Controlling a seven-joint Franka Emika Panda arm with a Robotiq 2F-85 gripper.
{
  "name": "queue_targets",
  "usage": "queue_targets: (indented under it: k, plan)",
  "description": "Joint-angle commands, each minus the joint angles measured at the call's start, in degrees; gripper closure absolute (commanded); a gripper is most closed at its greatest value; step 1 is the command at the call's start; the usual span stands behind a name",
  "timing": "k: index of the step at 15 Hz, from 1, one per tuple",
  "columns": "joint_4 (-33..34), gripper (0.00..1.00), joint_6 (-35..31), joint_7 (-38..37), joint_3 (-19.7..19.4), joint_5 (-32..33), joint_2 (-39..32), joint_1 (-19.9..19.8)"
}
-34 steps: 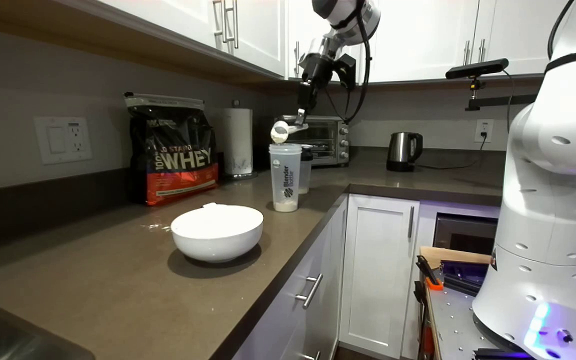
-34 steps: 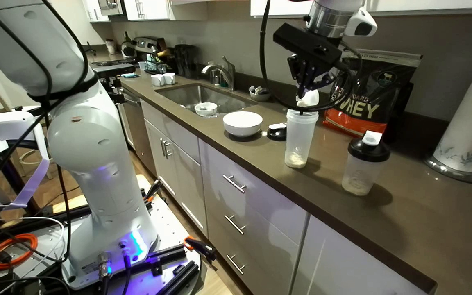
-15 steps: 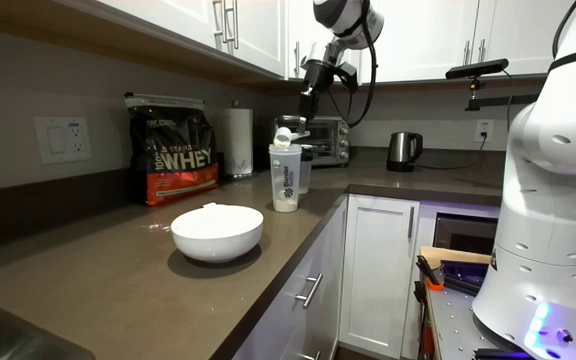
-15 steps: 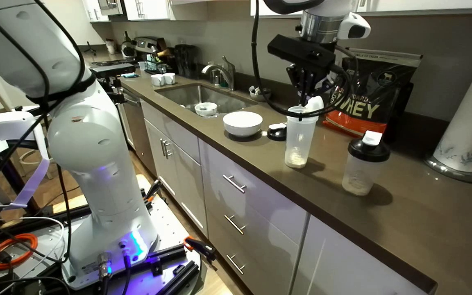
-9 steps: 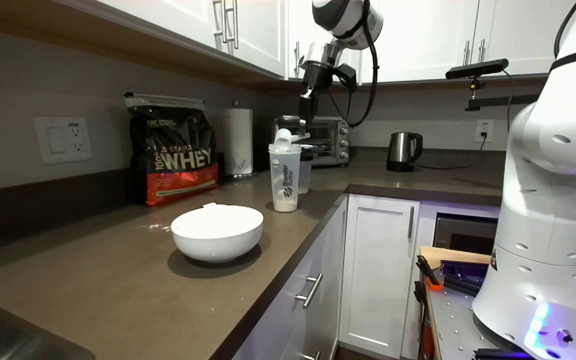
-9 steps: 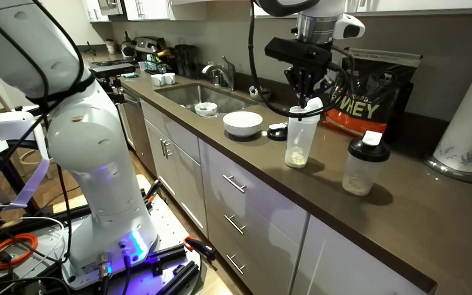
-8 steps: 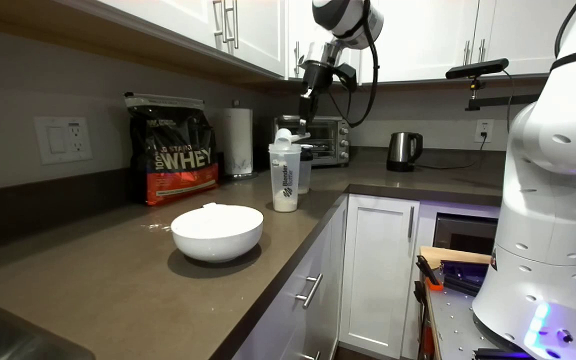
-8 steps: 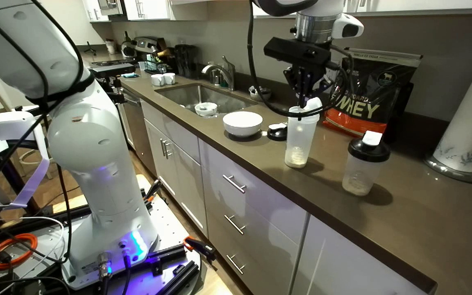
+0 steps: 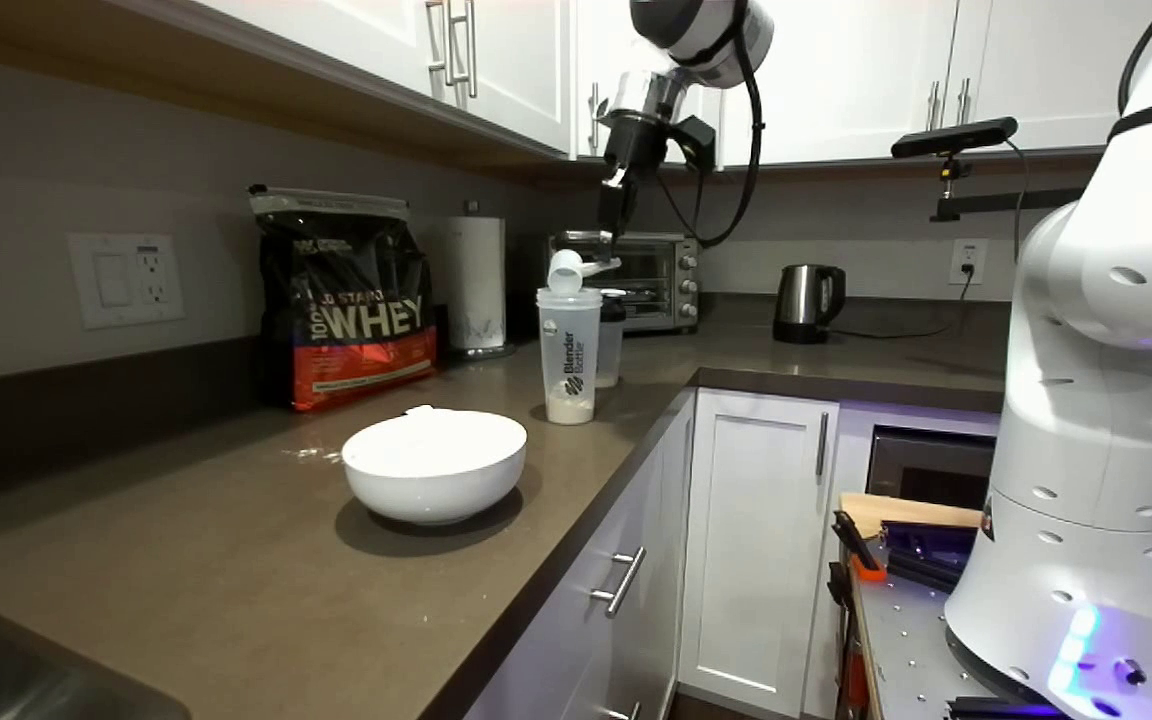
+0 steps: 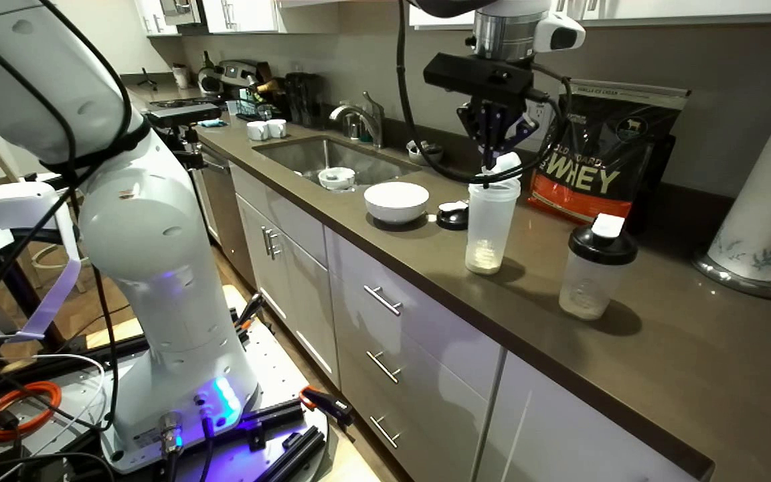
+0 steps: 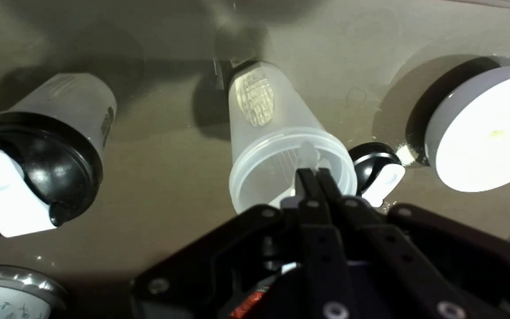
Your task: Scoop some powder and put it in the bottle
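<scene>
Exterior views showed the gripper pinching the scoop, newly upended above the Blender Bottle shaker, powder probably delivered.

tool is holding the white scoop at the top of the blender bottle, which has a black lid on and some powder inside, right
One slip: the wrist view shows the blender bottle open, not lidded; a black lid lies near it. The rest is right: the tool holds the white scoop at the bottle's top, and there is some powder inside.
</scene>
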State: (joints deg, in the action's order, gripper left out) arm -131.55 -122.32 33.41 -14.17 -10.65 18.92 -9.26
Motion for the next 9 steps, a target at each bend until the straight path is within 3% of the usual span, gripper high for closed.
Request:
queue_targets:
  k: [1, 9]
  plan:
    - [-1.6, 0.98, -0.2, -1.2, -0.2, 0.8, 2.7, 1.1]
    - [-4.2, 0.98, 0.9, -0.3, 0.1, -1.0, 7.9, 4.6]
